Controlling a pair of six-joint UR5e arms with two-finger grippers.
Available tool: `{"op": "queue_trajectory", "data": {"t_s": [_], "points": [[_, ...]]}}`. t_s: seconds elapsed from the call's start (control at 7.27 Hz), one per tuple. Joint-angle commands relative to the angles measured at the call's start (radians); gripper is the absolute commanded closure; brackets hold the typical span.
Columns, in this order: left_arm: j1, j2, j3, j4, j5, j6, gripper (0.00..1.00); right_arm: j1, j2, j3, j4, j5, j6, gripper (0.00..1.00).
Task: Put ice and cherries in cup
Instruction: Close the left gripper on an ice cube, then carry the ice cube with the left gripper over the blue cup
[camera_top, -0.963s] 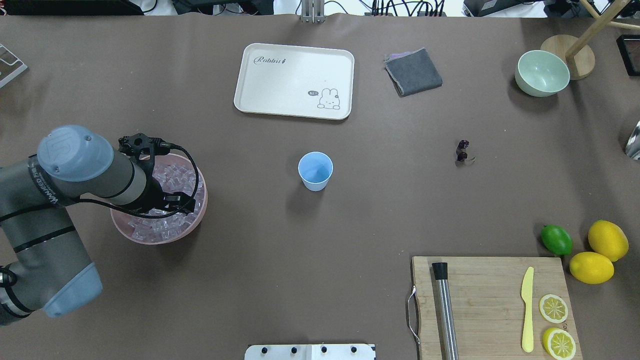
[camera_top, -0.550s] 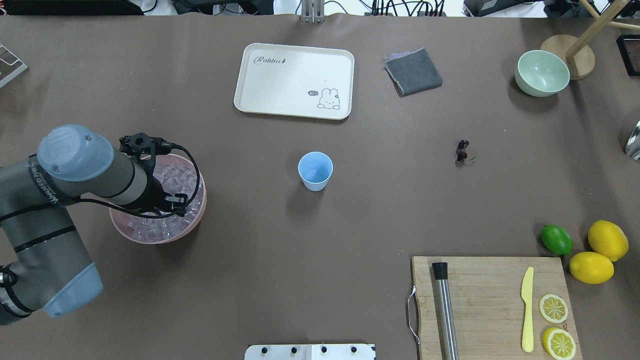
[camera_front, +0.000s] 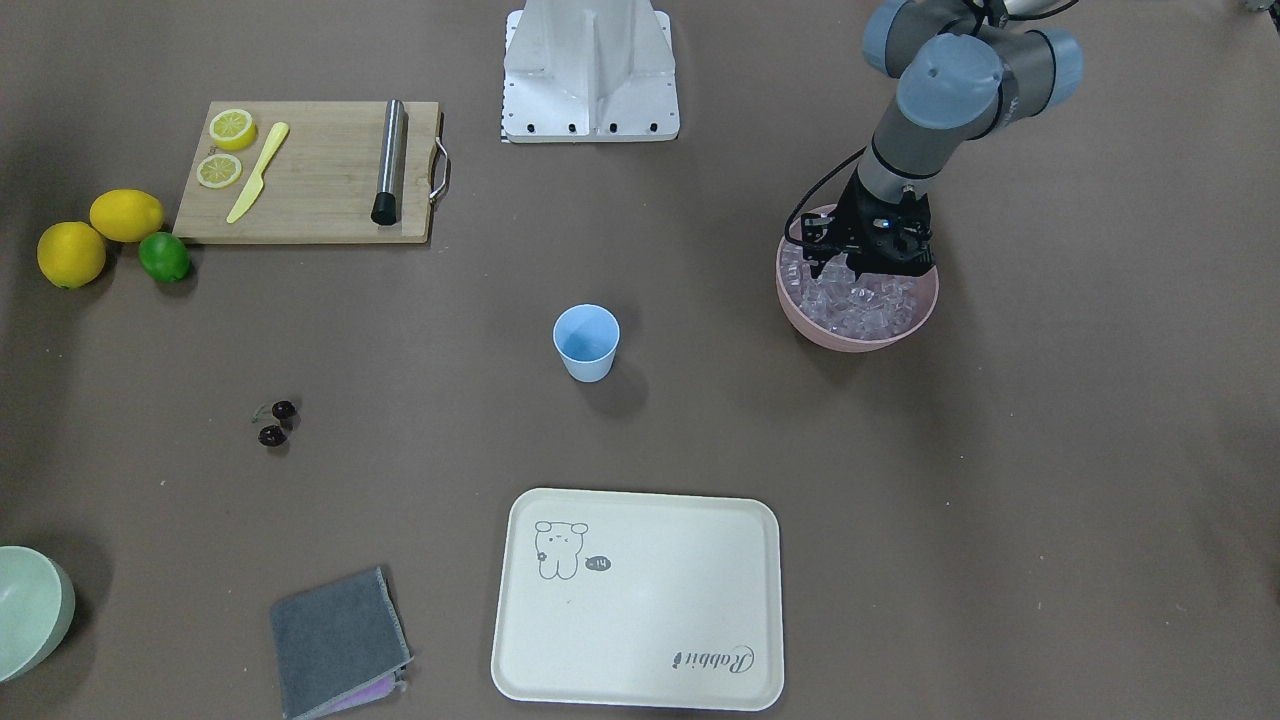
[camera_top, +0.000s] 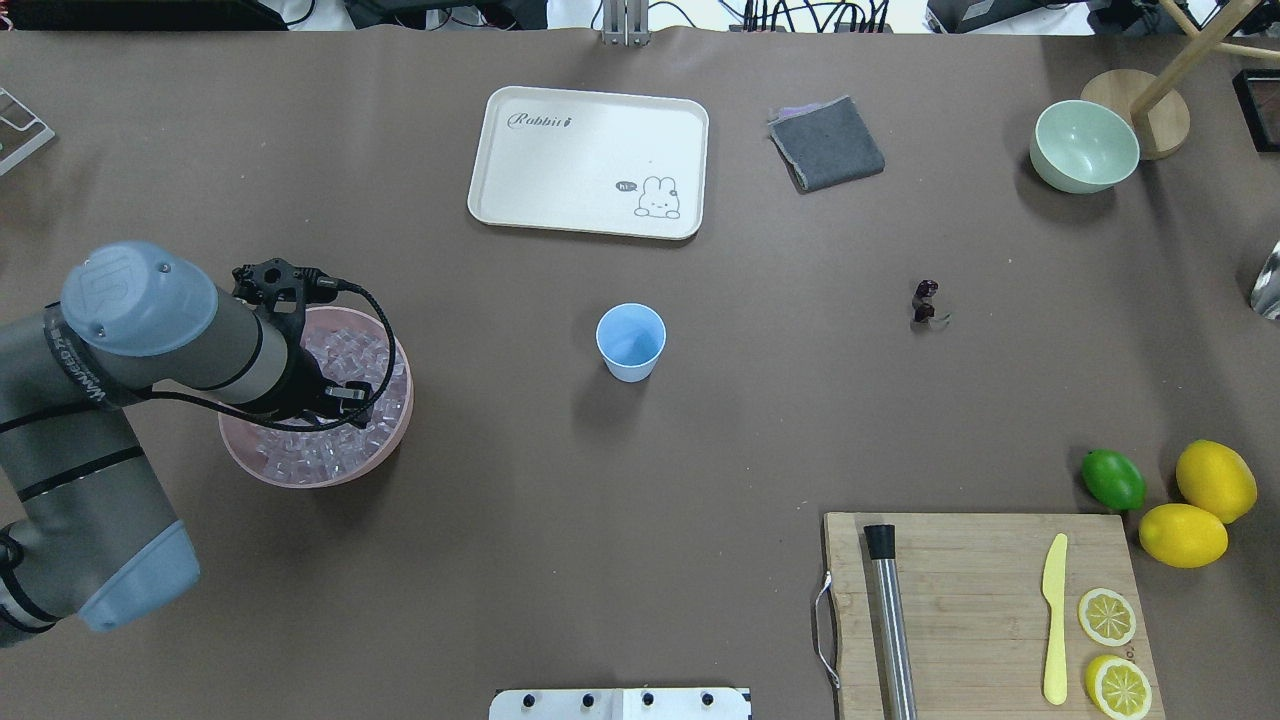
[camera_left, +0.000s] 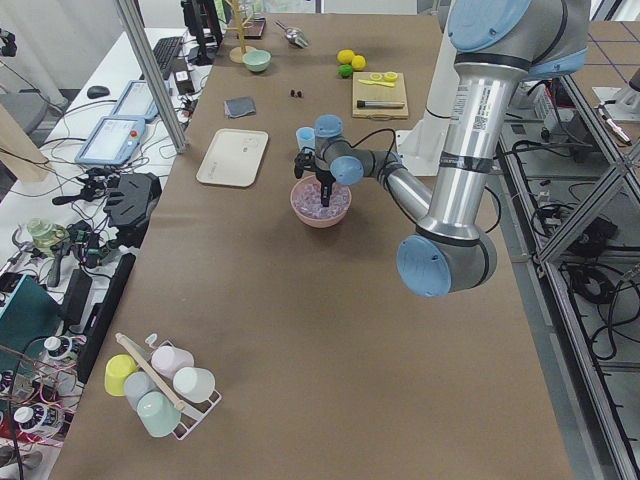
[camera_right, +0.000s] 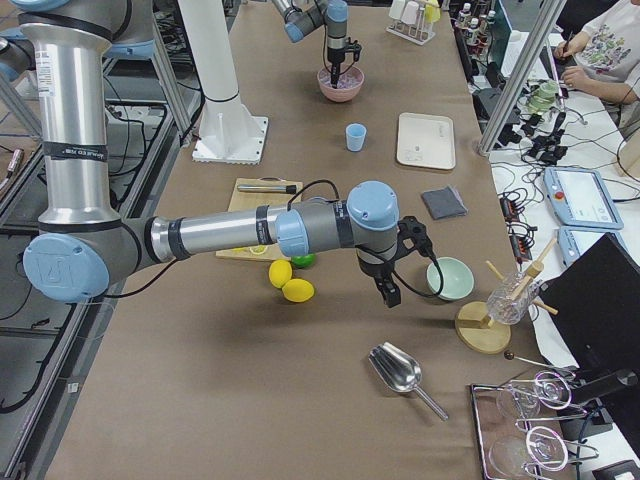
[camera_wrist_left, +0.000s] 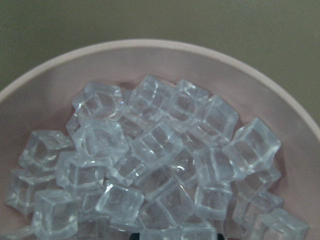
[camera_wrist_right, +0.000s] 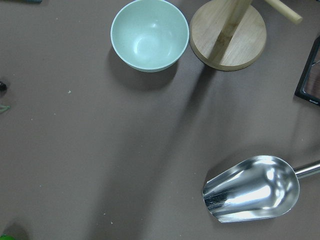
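The light blue cup (camera_top: 631, 341) stands upright and alone at the table's middle; it also shows in the front view (camera_front: 586, 342). The dark cherries (camera_top: 925, 302) lie on the table to its right, far from both grippers. The ice (camera_wrist_left: 150, 150) is a heap of clear cubes that fills the pink bowl (camera_top: 395, 425) at the left. My left gripper (camera_front: 865, 272) points down into the ice; it is partly closed, most likely on some ice. My right gripper (camera_right: 390, 290) hangs beyond the table's right end, near the pale green bowl; it is open.
A cream tray (camera_top: 588, 162) and a grey cloth (camera_top: 826, 143) lie at the back. The pale green bowl (camera_top: 1085, 146) and a wooden stand (camera_top: 1140, 110) are at the back right. A metal scoop (camera_wrist_right: 252, 190) lies there too. A cutting board (camera_top: 980, 610), lemons and a lime are at the front right.
My left arm has stayed almost still over the pink bowl. The cup and cherries have not moved.
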Motion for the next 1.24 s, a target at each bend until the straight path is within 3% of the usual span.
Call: {"op": "queue_trajectory", "data": {"t_s": [0.0, 0.14, 0.41, 0.55, 0.83, 1.1], "points": [[-0.037, -0.040, -0.013, 0.009, -0.027, 0.009, 1.00, 0.000, 0.007, 0.006, -0.001, 0.001, 0.005, 0.01], [-0.059, -0.113, -0.004, 0.057, -0.026, 0.036, 1.00, -0.002, 0.007, 0.004, -0.002, 0.004, 0.005, 0.01], [-0.073, -0.399, 0.010, 0.353, -0.018, 0.081, 1.00, -0.021, 0.009, -0.002, -0.002, 0.011, 0.008, 0.01], [-0.073, -0.469, 0.062, 0.369, -0.018, 0.078, 1.00, -0.028, 0.010, -0.005, -0.002, 0.011, 0.008, 0.01], [-0.023, -0.592, 0.258, 0.212, 0.040, -0.021, 1.00, -0.028, 0.015, -0.004, -0.002, 0.013, 0.007, 0.01], [0.057, -0.632, 0.405, 0.054, 0.165, -0.036, 1.00, -0.026, 0.013, -0.007, -0.002, 0.013, 0.007, 0.01]]}}
